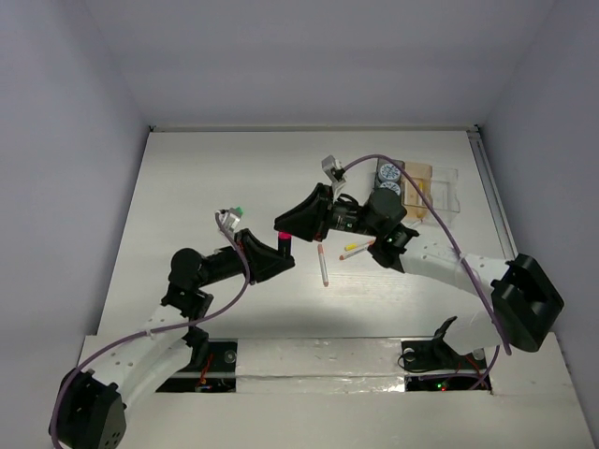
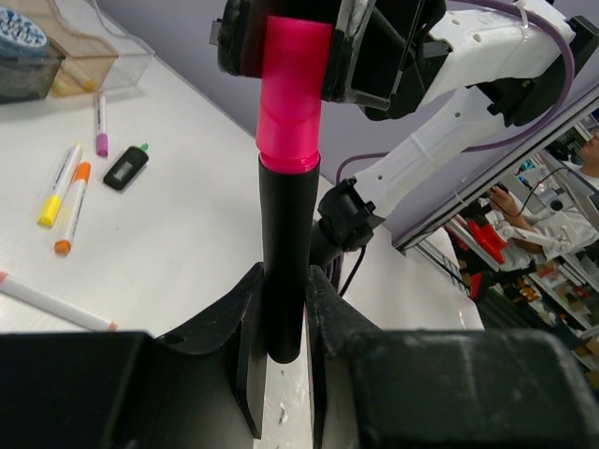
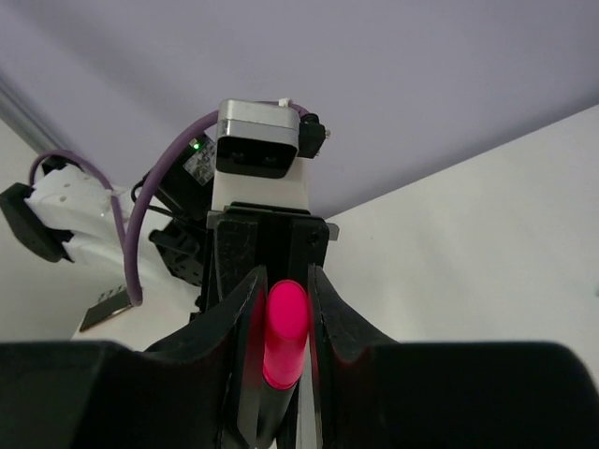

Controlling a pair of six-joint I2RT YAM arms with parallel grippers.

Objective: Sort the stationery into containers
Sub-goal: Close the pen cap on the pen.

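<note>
A black highlighter with a pink cap [image 2: 292,94] stands upright between both grippers above the table's middle. My left gripper [image 2: 284,281] is shut on its black body [image 2: 285,234]. My right gripper [image 3: 285,281] is shut on the pink cap [image 3: 285,332] from the other end. In the top view the cap [image 1: 283,243] shows between the left gripper [image 1: 271,260] and the right gripper [image 1: 286,229]. The containers [image 1: 432,192] sit at the back right, with two blue-white rolls [image 1: 388,173] in the dark tray.
On the table lie a pink-white pen [image 1: 323,267], a yellow pen [image 2: 58,185], an orange pen [image 2: 73,208], a purple pen [image 2: 100,124] and a green-capped highlighter [image 2: 126,166]. The right arm's body [image 1: 449,267] reaches across the right side.
</note>
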